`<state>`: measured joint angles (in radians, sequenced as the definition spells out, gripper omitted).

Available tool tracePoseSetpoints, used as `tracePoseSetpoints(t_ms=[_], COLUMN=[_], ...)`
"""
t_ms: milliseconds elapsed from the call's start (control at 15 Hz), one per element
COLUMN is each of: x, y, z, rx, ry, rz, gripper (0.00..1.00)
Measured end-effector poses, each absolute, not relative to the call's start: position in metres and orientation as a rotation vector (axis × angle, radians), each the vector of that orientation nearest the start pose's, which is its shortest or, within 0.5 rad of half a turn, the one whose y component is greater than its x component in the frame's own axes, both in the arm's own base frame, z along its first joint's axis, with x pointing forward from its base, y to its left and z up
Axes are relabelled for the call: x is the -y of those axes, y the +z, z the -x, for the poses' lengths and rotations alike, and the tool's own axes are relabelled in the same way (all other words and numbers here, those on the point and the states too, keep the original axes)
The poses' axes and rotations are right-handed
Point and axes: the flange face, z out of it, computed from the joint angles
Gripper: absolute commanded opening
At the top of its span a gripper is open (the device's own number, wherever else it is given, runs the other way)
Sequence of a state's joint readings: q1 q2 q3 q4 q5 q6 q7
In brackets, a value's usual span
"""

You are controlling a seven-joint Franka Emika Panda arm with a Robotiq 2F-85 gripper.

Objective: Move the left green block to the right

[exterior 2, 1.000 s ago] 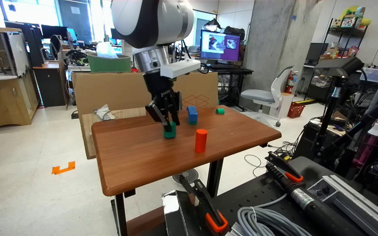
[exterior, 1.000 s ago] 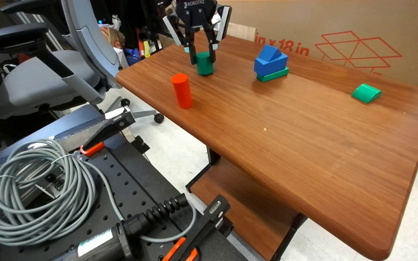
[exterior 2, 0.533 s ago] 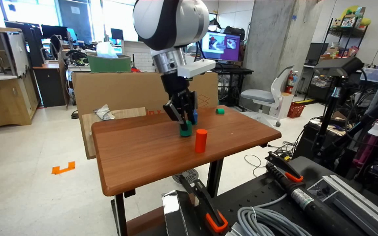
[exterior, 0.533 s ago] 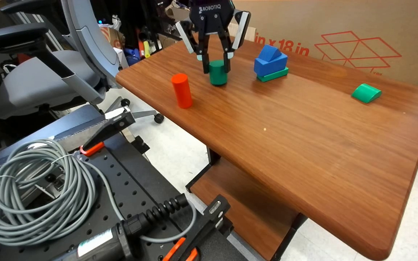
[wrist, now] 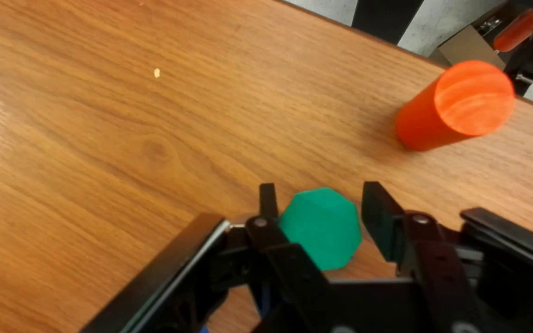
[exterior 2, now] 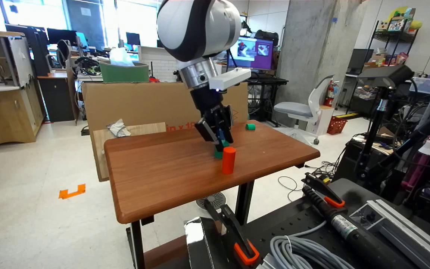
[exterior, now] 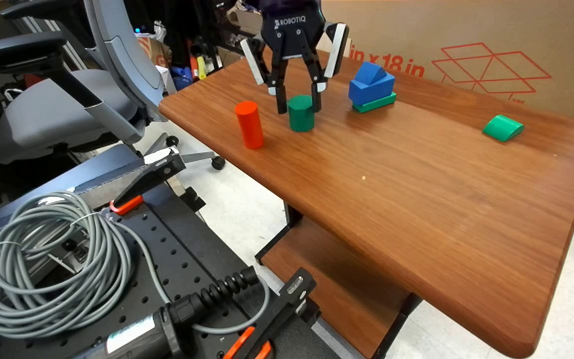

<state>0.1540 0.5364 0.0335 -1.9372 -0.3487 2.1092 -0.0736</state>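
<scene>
The left green block (exterior: 302,117), a dark teal upright faceted block, appears to stand on the wooden table. In the wrist view, its many-sided top (wrist: 325,231) shows between the fingers. My gripper (exterior: 299,108) is around it from above, one finger on each side. The jaws stand a little wider than the block. In the wrist view, a narrow gap shows between the block and the right finger (wrist: 380,219). In an exterior view the block (exterior 2: 218,153) is partly hidden by the gripper (exterior 2: 224,145) and the red cylinder.
A red cylinder (exterior: 250,125) stands close by, also in the wrist view (wrist: 454,106). A blue block stack (exterior: 370,89) on a flat green base (exterior: 375,103) stands behind. A lighter green half-round block (exterior: 503,128) lies far right. The table's front edge (exterior: 337,224) is near.
My gripper and the green block have moved right and towards the table's front, nearer the red cylinder. The fingers, close against the block before, have now spread slightly from it.
</scene>
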Motion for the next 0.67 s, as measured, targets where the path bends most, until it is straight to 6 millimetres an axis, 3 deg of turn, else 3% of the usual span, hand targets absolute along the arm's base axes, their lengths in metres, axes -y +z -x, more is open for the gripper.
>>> tracePoseSetpoints(t_ms=[133, 333, 667], x=[-0.094, -0.097, -0.099], y=[0.183, 0.2, 0.27], z=[-0.572, -0.57, -0.561], rx=[0.858, 0.888, 0.81], ry=[0.591, 0.536, 0.27], rz=[3.261, 3.28, 3.298], gripper=[0.97, 1.0, 1.0])
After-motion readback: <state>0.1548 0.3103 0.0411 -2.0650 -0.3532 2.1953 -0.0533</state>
